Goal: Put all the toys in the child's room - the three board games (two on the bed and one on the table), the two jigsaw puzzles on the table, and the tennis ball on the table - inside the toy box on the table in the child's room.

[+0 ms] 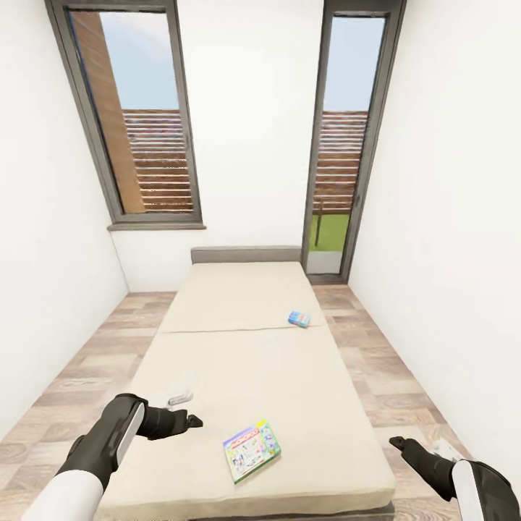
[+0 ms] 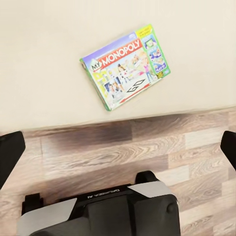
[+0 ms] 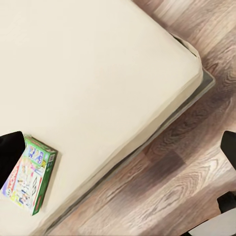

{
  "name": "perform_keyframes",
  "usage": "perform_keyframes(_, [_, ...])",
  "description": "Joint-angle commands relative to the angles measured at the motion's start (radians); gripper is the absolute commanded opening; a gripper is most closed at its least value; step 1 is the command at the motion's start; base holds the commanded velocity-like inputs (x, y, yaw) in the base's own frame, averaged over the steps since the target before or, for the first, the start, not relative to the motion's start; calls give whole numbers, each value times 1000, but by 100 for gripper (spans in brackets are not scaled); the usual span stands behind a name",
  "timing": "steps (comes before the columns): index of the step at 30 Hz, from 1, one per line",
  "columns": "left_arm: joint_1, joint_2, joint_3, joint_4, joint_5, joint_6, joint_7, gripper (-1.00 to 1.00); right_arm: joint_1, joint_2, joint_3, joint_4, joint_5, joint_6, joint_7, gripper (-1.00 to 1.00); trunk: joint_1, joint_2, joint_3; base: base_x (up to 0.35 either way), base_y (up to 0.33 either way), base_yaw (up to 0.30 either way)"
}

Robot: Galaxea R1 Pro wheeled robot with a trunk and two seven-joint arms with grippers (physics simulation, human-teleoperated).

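A colourful Monopoly board game lies flat on the beige bed near its foot end, and also shows as the Monopoly box and the same box in the wrist views. A second, small blue board game rests further up the bed, toward its right edge. My left gripper hovers over the bed's near left part, open and holding nothing; its fingers stand wide apart. My right gripper hangs open over the floor beside the bed's right corner, fingers spread.
The bed fills the middle of a narrow room with white walls on both sides. Strips of wooden floor run along each side. A window and a glass door are in the far wall. My base stands at the bed's foot.
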Motion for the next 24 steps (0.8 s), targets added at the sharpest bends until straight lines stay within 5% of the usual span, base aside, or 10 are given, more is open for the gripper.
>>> perform_keyframes(1, [-1, 0, 2, 0, 0, 6, -3, 100, -1, 0, -2, -1, 1, 5, 3, 100, 1, -2, -2, 16, 10, 218])
perform_keyframes(8, [-1, 0, -2, 0, -1, 6, -2, 100, -1, 0, -1, -1, 1, 6, 5, 100, 1, -2, -2, 5, -63, 178])
perform_keyframes(24, [-1, 0, -5, 0, 0, 6, -1, 100, -1, 0, -1, -4, 1, 7, 6, 100, 1, -2, -2, 0, -120, 15])
